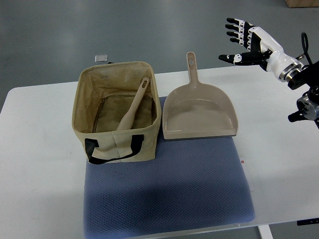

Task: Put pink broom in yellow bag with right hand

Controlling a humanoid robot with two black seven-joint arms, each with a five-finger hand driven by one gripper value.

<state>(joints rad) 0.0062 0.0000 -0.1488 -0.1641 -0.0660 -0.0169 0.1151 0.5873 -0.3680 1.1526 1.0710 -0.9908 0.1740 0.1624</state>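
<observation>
A yellowish canvas bag point(115, 144) with black handles stands open on the left part of a blue mat point(169, 189). Inside it leans the pinkish-beige broom point(133, 105), its handle end with a hang hole resting against the bag's far right rim. My right hand point(242, 42) hovers high at the upper right, beyond the table's far edge, fingers spread and holding nothing. It is well apart from the bag. The left hand does not show.
A matching beige dustpan point(200, 112) lies flat to the right of the bag, its handle pointing away from me. The white table point(35, 164) surrounds the mat. A small grey object point(101, 58) lies behind the bag.
</observation>
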